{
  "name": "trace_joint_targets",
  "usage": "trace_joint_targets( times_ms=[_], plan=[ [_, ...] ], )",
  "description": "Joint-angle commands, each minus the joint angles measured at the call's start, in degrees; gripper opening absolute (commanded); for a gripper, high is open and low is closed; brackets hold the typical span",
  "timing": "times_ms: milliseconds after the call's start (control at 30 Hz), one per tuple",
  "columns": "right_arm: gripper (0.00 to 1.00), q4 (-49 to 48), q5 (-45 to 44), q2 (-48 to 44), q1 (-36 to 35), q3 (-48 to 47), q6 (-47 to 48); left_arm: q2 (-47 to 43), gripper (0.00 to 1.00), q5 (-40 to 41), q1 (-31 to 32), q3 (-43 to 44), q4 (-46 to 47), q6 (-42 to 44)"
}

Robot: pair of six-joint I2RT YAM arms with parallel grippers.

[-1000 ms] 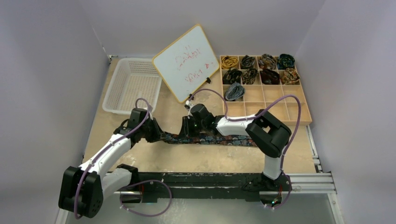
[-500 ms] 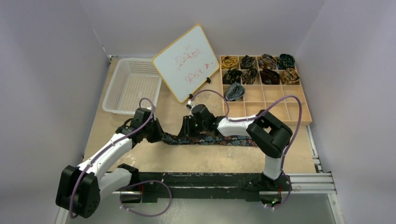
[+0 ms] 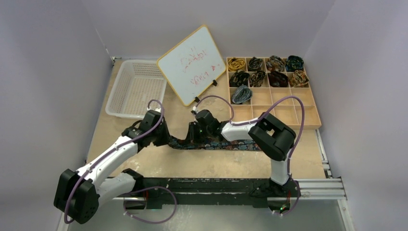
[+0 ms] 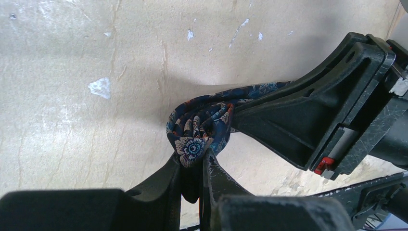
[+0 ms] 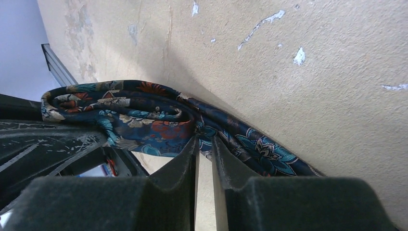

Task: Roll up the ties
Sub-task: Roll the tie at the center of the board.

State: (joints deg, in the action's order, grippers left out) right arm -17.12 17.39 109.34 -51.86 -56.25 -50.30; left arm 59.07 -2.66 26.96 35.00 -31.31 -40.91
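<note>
Scuffed tan bench (image 3: pixel 202 166): a navy floral tie (image 3: pixel 240 144) lies left to right, left jaws clamped on its coiled end (image 4: pixel 197 132), right jaws, narrow, pinching the outer wrap; loose length trails right.

Left arm (image 3: pixel 113 154): stretched forward and inward, wrist low.
Left gripper (image 4: pixel 192 166): fingers almost together, pinching the coiled end of the tie (image 4: pixel 198 127).
Right arm (image 3: pixel 240 129): elbow bent, forearm pointing leftward.
Right gripper (image 5: pixel 204 144): fingers narrowly parted, clamping the tie's fold.
</note>
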Motion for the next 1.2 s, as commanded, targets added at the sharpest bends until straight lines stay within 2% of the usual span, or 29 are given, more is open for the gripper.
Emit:
trace_joint_targets(
  times_ms=[0,133,200,600,767,933,1167],
  plan=[
    [0.18,0.26,-0.70,0.26,-0.28,-1.91,-0.42,-1.24,0.00,4.22,0.70,3.63,-1.56,1.40],
    [0.17,1.03,0.16,-0.05,-0.32,-3.01,-0.11,0.51,0.00,5.82,2.08,5.64,-3.33,2.25],
    [0.16,2.71,0.02,-1.71,-0.26,-2.72,-0.30,1.90,0.00,9.32,3.86,7.35,-5.38,2.05],
    [0.20,9.74,-15.66,-14.62,3.04,3.43,-2.79,9.08,0.00,23.99,13.22,13.09,-11.56,-0.29],
    [0.20,10.79,-21.35,-20.08,4.98,7.77,-5.43,13.99,0.00,31.03,19.36,16.19,-14.74,-3.65],
    [0.20,12.39,-25.37,-24.22,6.59,10.80,-6.94,19.70,0.00,38.95,25.41,20.47,-20.82,-10.70],
    [0.21,12.49,-26.63,-28.04,8.39,13.88,-7.53,29.55,0.00,43.59,32.18,26.50,-28.11,-21.23]
  ],
)
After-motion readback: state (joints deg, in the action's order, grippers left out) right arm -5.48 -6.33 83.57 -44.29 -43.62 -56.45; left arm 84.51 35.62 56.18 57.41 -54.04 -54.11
